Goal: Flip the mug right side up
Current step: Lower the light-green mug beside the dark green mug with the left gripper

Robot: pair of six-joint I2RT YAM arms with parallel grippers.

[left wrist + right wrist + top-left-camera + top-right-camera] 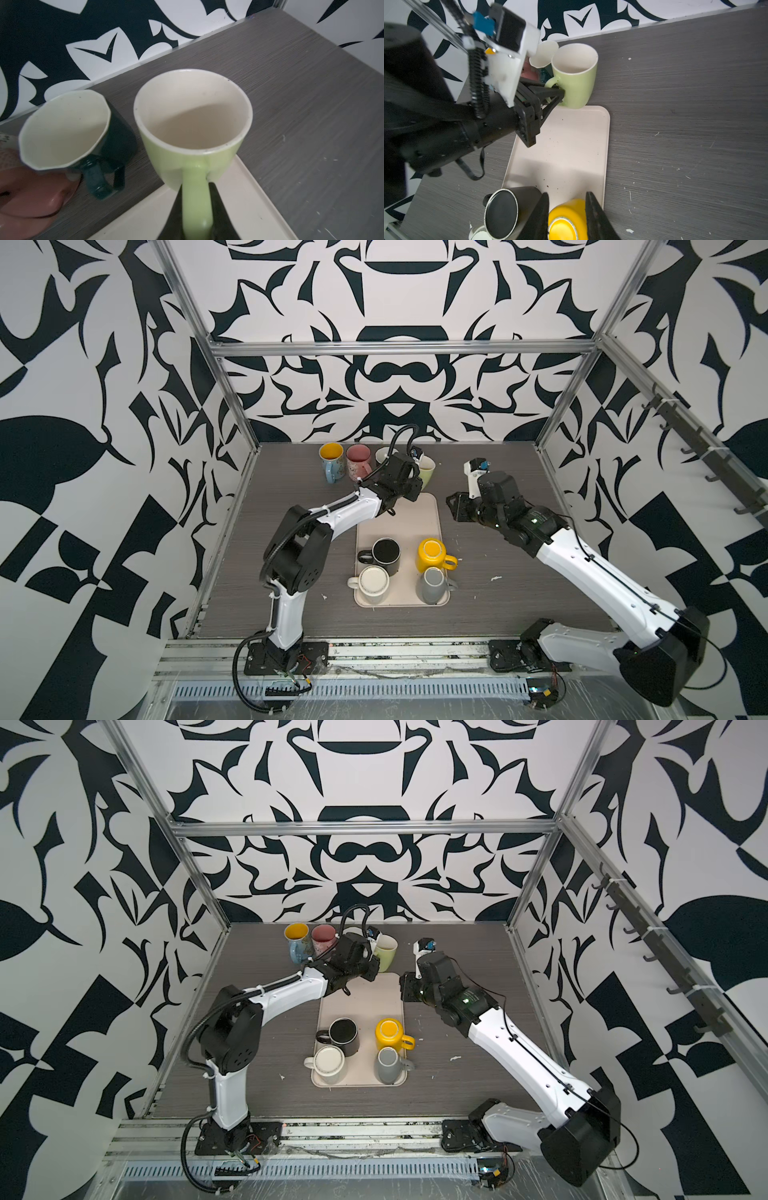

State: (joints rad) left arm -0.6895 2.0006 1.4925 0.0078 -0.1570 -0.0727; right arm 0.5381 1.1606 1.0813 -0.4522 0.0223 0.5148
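Note:
A light green mug [428,472] [386,950] is upright, mouth up, just behind the far edge of the beige tray [399,514]. My left gripper [196,186] [560,93] is shut on its handle, one black finger on each side. The mug's base is clear of the table. Upside down on the tray are a black mug [386,556], a yellow mug [432,553] [569,220], a white mug [374,583] and a grey mug [432,585]. My right gripper [455,506] [566,194] hangs open above the table right of the tray's far end, holding nothing.
Three upright mugs stand at the back beside the green one: blue with a yellow inside [331,460], pink [358,460], and dark green with a white inside [66,128]. The patterned back wall rises right behind them. Metal frame posts edge the table.

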